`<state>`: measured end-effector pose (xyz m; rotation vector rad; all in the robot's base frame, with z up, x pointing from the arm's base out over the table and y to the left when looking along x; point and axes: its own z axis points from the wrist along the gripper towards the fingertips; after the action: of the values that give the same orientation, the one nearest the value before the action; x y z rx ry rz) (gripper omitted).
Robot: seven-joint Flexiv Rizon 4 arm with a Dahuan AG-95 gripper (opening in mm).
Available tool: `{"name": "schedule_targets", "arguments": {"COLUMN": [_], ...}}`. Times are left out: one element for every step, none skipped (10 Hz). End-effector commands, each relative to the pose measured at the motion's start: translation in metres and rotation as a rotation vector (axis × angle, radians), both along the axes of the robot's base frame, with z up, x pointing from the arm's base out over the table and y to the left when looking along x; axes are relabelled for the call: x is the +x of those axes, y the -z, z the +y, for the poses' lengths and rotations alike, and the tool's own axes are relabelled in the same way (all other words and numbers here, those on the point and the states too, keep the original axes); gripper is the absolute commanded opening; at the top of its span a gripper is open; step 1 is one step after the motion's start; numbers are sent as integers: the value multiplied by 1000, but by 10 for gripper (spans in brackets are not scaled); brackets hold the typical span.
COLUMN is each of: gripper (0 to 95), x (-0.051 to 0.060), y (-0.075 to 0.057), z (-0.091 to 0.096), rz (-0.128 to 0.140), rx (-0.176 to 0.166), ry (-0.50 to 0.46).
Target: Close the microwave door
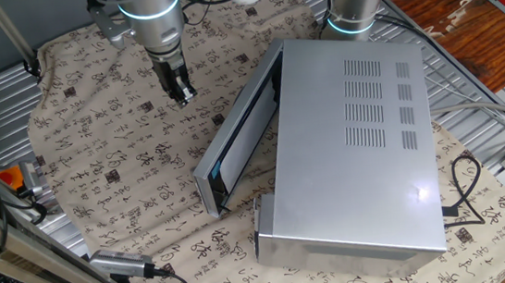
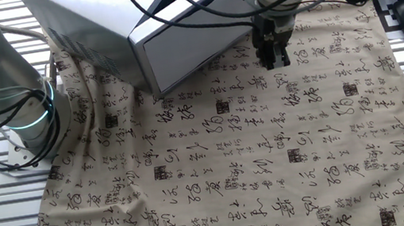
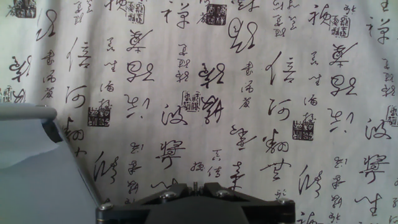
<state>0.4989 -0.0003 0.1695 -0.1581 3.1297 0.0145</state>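
Large silver-grey metal microwave (image 1: 355, 141) with vent slots on top, sitting toward the right side of the table on a beige cloth printed with black calligraphy (image 1: 115, 164). Long flat microwave door (image 1: 238, 134), silver frame around dark bluish glass, standing partly ajar, free end swung out toward the middle of the cloth. Likely rigid and light on its hinge, smooth-faced and somewhat slippery; glass best spared a hard knock. No grasp needed, by this reading: a flat push on the outer frame near the free end, far from the hinge, for the most leverage. Black two-finger gripper (image 1: 181, 91) pointing straight down over the cloth near the table's far edge, just beside the door's outer face, apart from it. Fingers seemingly close together, holding nothing.
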Motion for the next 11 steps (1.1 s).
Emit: {"name": "schedule_targets", "arguments": {"gripper": [0, 0, 0, 0, 0, 0, 0, 0, 0, 0, 0], "x": [-1, -4, -5, -5, -6, -8, -12, -16, -18, -19, -20], "y": [0, -7, -15, -22, -29, -35, -44, -49, -52, -54, -55], "z": [0, 2, 5, 9, 12, 16, 21, 24, 26, 26, 23], "rz": [-1, -1, -2, -2, -2, -2, 0, -1, -1, -1, 0], "rx": [0, -10, -8, -7, -4, -4, -8, -9, -12, -12, -9], "ry": [-20, -75, -110, -120, -116, -116, -122, -130, -139, -150, -177]}}
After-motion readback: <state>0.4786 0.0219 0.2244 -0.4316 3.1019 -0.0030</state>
